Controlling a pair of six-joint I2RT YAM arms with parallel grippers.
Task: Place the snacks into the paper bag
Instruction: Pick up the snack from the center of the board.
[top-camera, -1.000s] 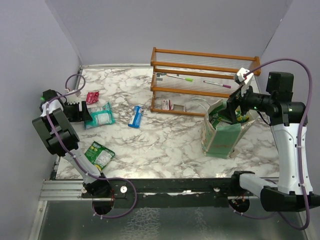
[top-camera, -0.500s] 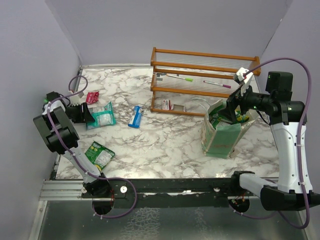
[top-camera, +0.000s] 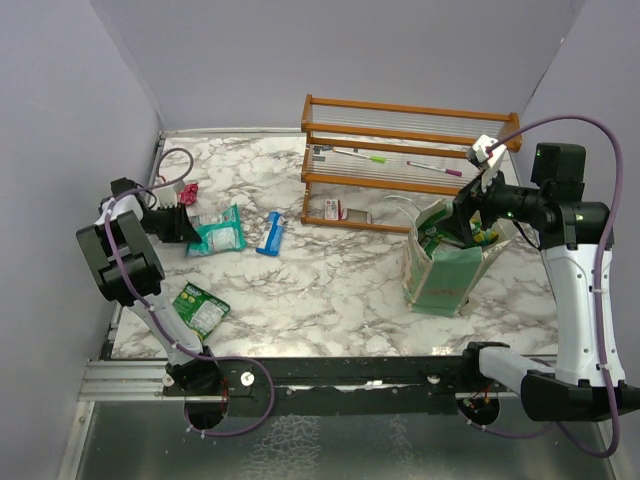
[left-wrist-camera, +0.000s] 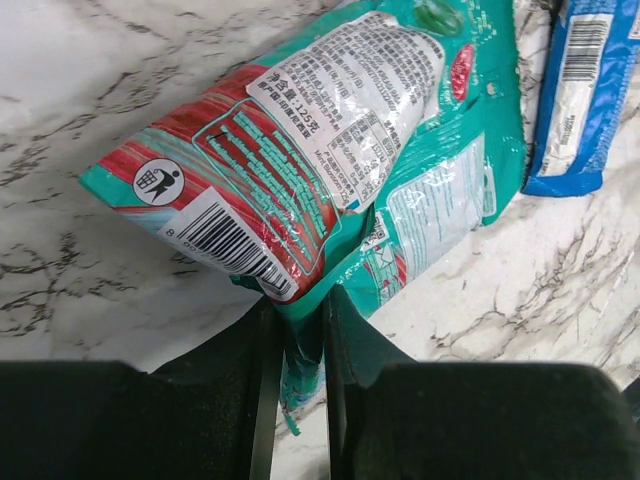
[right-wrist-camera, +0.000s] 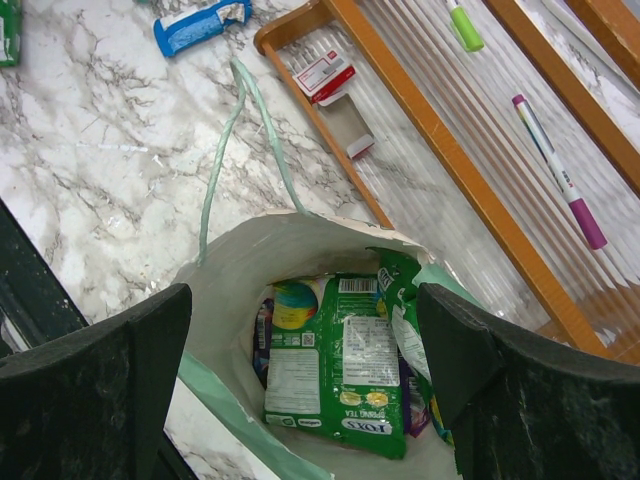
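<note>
Teal packet (top-camera: 217, 235): where is it, and who has it?

At the left side of the bench (top-camera: 340, 290), raised at the gripped end as far as I can tell. The left hand (left-wrist-camera: 297, 330) is clenched on its crimped bottom seam, and the rest droops toward the bench.

How will it handle?

Light, I judge, and soft: the film is creased and folded over itself in the wrist view. It is glossy, so a pinch on the flat face could slide. The sealed seam looks the stiffest part, the right place to hold. The contents may crush, so no harder squeeze.

And the other snacks?

Blue bar wrapper (top-camera: 270, 233) just beside it, a green-and-yellow packet (top-camera: 200, 308) toward the near edge, a red-pink packet (top-camera: 187, 190) behind. All lie flat; their edges are the only purchase.

The bag?

The paper bag (top-camera: 445, 275) stands upright well apart, on the right, with green packets (right-wrist-camera: 335, 370) inside. The right hand (top-camera: 463, 225) hovers over its mouth, fingers spread, holding nothing. The walls are thin paper, and a swinging packet could tip it.
</note>
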